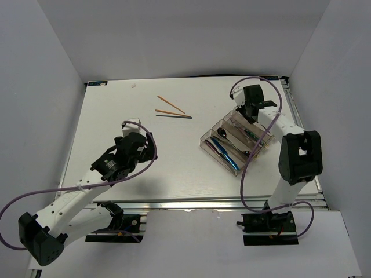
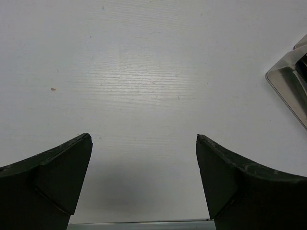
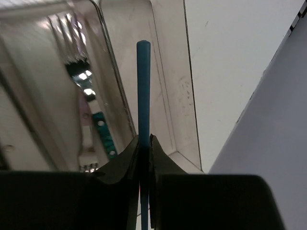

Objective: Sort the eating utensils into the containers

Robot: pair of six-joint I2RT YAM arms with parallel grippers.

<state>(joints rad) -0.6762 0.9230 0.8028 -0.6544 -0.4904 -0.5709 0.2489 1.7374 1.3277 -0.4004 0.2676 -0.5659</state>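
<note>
Left claw (image 2: 144,139): it is hovering well above bare worktop (image 2: 144,72) with its fingers standing wide apart and gripping nothing. A corner of the clear organizer tray (image 2: 288,79) is showing at the right edge of its view.

Right claw (image 3: 145,141): it is working at the far end of the tray and pinching a teal utensil (image 3: 143,86) tightly between nearly closed fingers. The piece is pointing along a long empty compartment and appears to be hanging above its floor. It is a chopstick. A silver fork (image 3: 72,43) is lying in the neighbouring compartment.

Farther out, two orange chopsticks (image 1: 172,112) are lying loose on the worktop, well apart from the tray.

Handling assessment: the held piece is looking slim, stiff, light and smooth, so it is likely slippery. The grip is sitting near one end, so the free length is liable to swing. The loose chopsticks are lying flat and thin. A pinch across the middle, square to the length, is judged safest.
</note>
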